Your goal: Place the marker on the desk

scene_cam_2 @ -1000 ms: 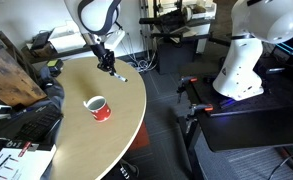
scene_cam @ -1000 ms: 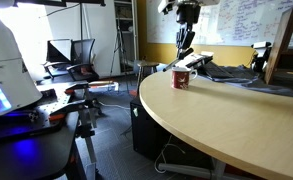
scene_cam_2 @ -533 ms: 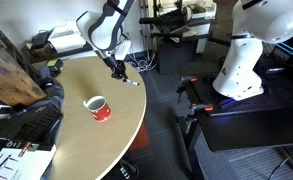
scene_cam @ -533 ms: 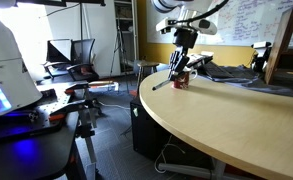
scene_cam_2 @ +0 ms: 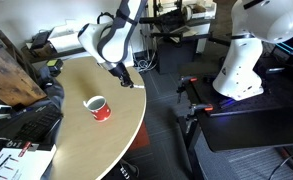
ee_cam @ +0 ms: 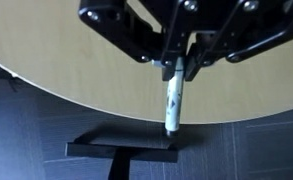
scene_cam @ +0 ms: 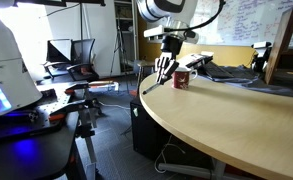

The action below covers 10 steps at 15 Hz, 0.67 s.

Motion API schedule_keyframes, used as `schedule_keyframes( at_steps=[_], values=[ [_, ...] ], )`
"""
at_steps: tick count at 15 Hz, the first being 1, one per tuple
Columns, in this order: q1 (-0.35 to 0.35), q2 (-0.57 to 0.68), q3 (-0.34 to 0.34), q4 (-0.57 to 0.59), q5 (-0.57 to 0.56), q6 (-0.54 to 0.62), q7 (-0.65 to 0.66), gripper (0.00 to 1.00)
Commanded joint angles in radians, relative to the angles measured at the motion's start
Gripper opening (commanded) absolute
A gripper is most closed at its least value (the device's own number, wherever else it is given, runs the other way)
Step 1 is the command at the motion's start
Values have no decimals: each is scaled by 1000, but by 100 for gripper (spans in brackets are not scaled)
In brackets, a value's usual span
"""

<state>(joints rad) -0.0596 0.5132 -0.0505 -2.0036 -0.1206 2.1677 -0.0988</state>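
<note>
My gripper [ee_cam: 179,68] is shut on the marker [ee_cam: 172,100], a slim stick with a dark tip that points away from the jaws. In the wrist view its tip reaches past the rounded edge of the tan desk [ee_cam: 46,40], over the floor. In both exterior views the gripper [scene_cam: 165,68] [scene_cam_2: 123,73] hangs low over the desk's edge [scene_cam: 236,120] [scene_cam_2: 56,90], with the marker [scene_cam: 152,84] slanting down and outward. A red mug [scene_cam: 181,78] [scene_cam_2: 99,107] stands on the desk beside the gripper.
A black table with equipment [scene_cam: 26,140] stands across the aisle. A white robot body [scene_cam_2: 246,50] stands beyond the desk. Office chairs [scene_cam: 71,60] are at the back. Clutter [scene_cam_2: 16,125] lies on the desk's far side. A dark floor base [ee_cam: 121,150] sits under the edge.
The gripper has come down and moved across the desk to its rounded edge, past the red mug, carrying the marker all the way.
</note>
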Motion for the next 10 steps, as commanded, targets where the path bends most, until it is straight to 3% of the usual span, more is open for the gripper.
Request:
schedule_keyframes(
  at_steps=[1,8,9,10],
  values=[
    [36,-13,16,-35,-106,19,-71,5],
    [68,1,46,-30,-320,42,-242,5],
    [66,-3,48,-37,-348,58,-273,44],
    [59,-4,53,-39,-367,81,-312,46]
  ],
)
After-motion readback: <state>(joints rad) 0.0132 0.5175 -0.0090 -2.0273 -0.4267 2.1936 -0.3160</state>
